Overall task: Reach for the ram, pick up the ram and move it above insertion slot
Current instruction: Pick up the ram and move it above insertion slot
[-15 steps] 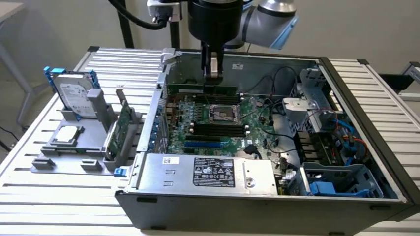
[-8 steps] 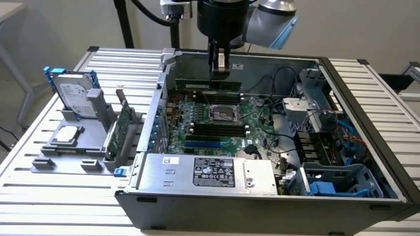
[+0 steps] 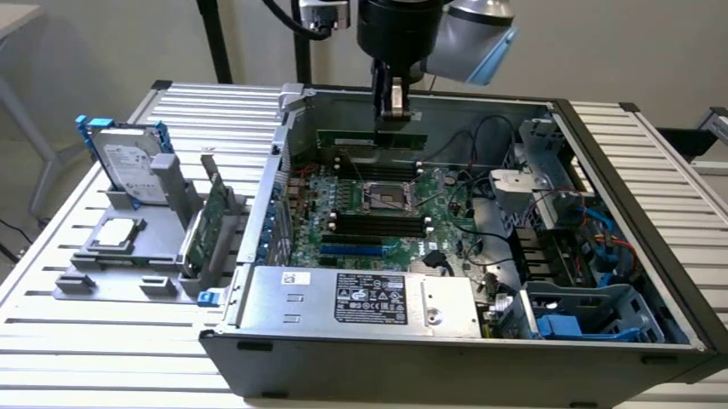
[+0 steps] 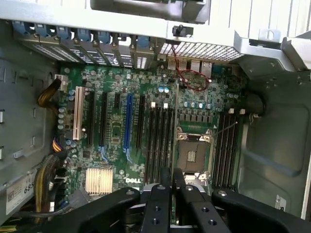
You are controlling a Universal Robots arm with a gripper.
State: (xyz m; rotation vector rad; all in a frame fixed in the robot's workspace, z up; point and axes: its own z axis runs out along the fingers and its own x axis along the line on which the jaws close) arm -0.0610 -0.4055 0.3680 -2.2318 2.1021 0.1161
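the gripper [image 3: 395,119] holds the ram [image 3: 371,138] by its top edge, fingers closed on it, above the open computer case [image 3: 592,153]; light, stiff, fragile, best gripped mid-edge.

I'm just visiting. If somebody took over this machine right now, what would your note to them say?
Pincer: shut on the ram, a thin green stick held level, edge down.
Position: inside the open computer case, above the motherboard, over the near row of memory slots in front of the processor socket.
Done: ram reached, picked up, carried into the case.
Left: whether it sits exactly over one slot cannot be told.
Beside the case: hard drive and expansion card stand in the grey holder.
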